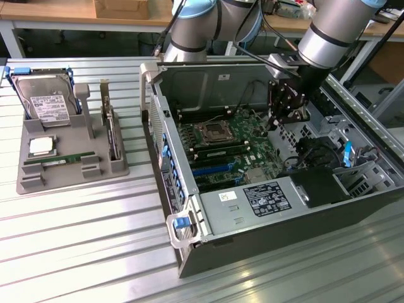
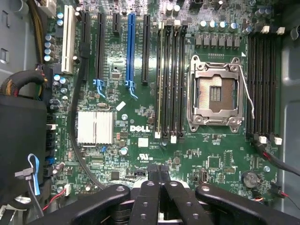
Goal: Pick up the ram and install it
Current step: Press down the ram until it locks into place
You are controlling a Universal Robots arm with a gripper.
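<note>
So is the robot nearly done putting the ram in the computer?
Partly, maybe. One memory slot on the green board looks filled by a thin strip, so one ram may be in. The gripper hangs over the board inside the case, shut, with nothing between its fingers. Another ram lies in the gray tray outside the computer.

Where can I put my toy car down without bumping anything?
The ribbed table is bare at the exterior view's lower left, in front of the grey tray, across to the computer case. Crowded: the narrow gap between tray and case, and inside the case, where the gripper hangs over the motherboard.
</note>
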